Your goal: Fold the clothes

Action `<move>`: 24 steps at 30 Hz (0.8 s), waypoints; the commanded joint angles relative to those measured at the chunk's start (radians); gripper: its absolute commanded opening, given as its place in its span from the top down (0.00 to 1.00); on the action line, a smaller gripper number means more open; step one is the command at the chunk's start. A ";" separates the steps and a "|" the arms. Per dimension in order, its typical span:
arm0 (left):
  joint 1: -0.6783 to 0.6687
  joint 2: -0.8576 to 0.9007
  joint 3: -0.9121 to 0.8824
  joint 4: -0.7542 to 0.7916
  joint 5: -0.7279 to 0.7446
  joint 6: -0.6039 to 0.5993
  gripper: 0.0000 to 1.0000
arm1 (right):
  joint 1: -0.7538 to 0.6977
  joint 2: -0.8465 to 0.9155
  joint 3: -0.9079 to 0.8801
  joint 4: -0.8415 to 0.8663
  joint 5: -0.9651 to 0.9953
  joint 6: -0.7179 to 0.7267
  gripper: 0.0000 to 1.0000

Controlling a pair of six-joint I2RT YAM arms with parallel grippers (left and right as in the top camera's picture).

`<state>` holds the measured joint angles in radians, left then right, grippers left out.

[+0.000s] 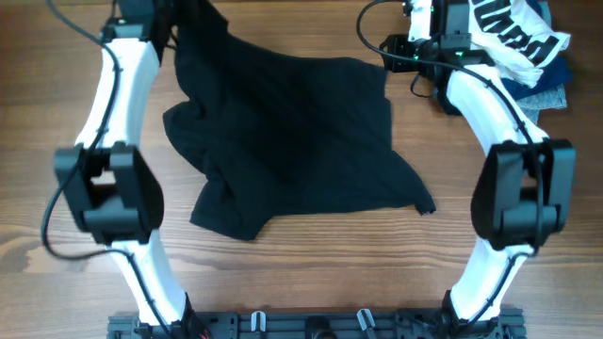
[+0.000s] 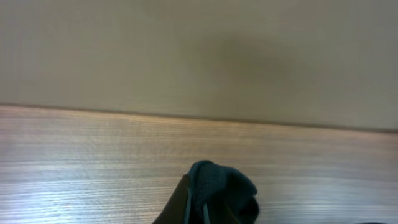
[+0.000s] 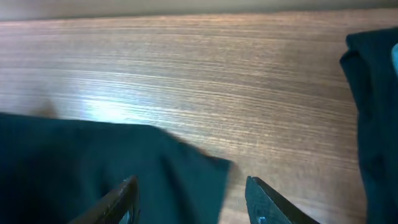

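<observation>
The black T-shirt point(image 1: 292, 132) lies crumpled across the middle of the wooden table, one part pulled up toward the far left. My left gripper point(image 1: 179, 21) is at that far-left part, shut on a bunch of the black fabric point(image 2: 217, 190). My right gripper point(image 1: 400, 52) is at the shirt's far-right corner. Its two fingers point(image 3: 189, 199) are open, still above the corner of the dark fabric point(image 3: 93, 168), not yet around it.
A white garment with black lettering point(image 1: 523, 33) lies on blue and grey folded garments point(image 1: 546, 89) at the far right corner; dark fabric shows at the right edge of the right wrist view point(image 3: 373, 112). The far table edge point(image 2: 199, 117) is just beyond the left gripper.
</observation>
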<state>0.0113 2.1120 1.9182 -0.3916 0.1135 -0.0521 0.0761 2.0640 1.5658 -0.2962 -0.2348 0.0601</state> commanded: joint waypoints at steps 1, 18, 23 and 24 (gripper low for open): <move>-0.003 -0.053 0.018 -0.041 -0.013 -0.062 0.96 | 0.005 0.105 0.010 0.050 0.013 0.053 0.45; -0.040 -0.061 0.018 -0.119 -0.014 -0.061 0.96 | 0.065 0.315 0.010 0.199 0.010 0.152 0.47; -0.039 -0.061 0.018 -0.148 -0.055 -0.060 0.96 | 0.088 0.341 0.010 0.212 0.042 0.183 0.58; -0.039 -0.061 0.018 -0.151 -0.060 -0.060 0.96 | 0.089 0.341 0.010 0.217 0.044 0.183 0.63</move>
<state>-0.0311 2.0632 1.9228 -0.5327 0.0940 -0.0959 0.1440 2.3299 1.5848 -0.0662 -0.2234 0.1955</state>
